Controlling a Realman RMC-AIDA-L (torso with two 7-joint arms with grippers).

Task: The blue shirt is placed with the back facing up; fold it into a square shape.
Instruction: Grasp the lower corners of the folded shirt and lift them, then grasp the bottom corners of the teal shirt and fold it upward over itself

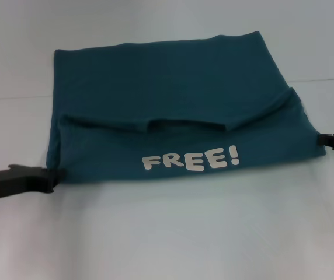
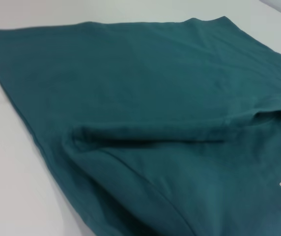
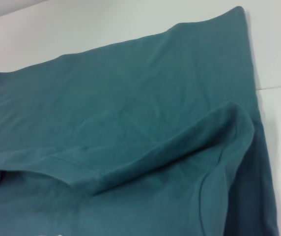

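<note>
The blue shirt (image 1: 167,87) lies spread on the white table, with its near part folded back over itself so the white "FREE!" lettering (image 1: 190,160) faces up. The folded flap's edge runs across the middle, with the neck opening in it. My left gripper (image 1: 55,177) lies low on the table, touching the shirt's near-left corner. My right gripper (image 1: 322,139) sits at the shirt's right edge, by the fold's end. The left wrist view shows the shirt (image 2: 155,98) and the fold crease up close. In the right wrist view the shirt (image 3: 130,113) has a raised rumple along the fold.
The white table (image 1: 167,233) stretches in front of the shirt and to both sides. A seam in the surface runs across behind the shirt's far half. Nothing else stands on the table.
</note>
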